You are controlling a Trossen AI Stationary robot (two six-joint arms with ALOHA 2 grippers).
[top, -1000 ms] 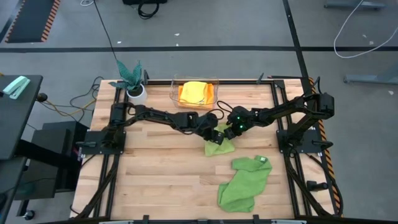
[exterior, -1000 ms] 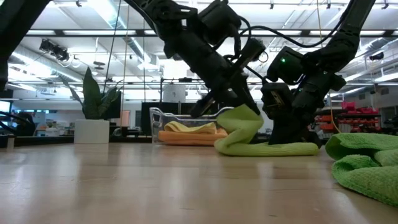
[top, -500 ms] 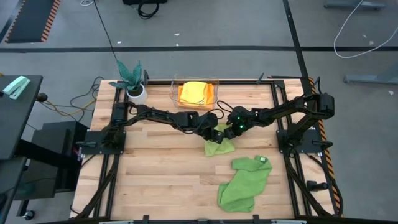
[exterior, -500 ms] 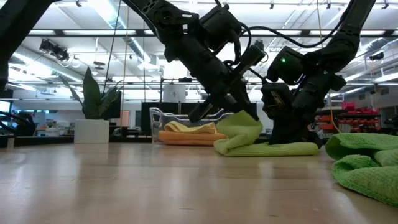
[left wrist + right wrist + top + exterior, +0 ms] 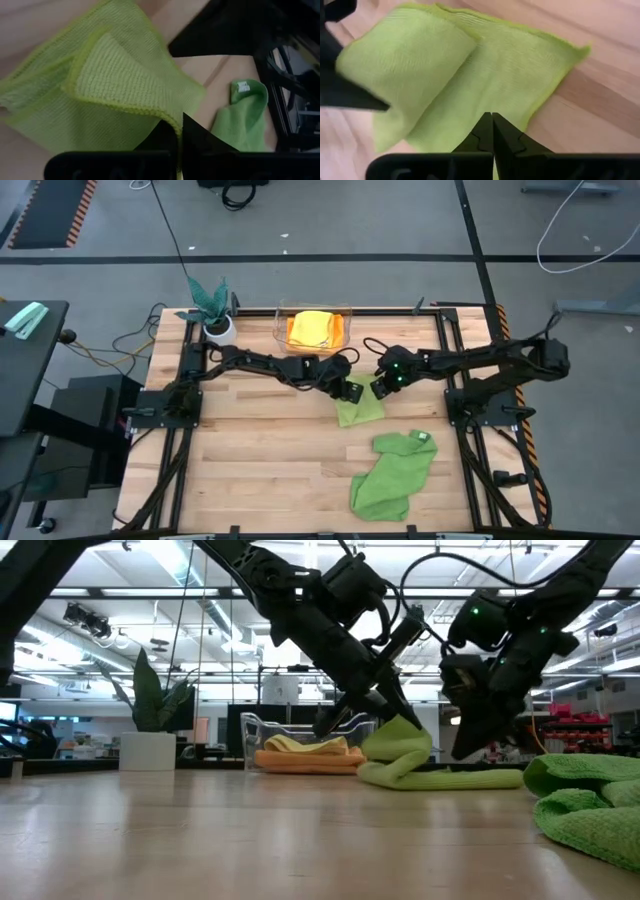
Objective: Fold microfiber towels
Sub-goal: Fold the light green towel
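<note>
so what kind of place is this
Probably a robotics lab or workshop hall: a wooden table on a grey floor with loose cables, and open ceiling lights behind.

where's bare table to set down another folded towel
The whole near-left stretch of wood, between the left rail and the mid-green towel, is free. There is also a strip right of the clear bin. The centre is crowded: both end effectors, left and right, work the lime green towel.
</note>
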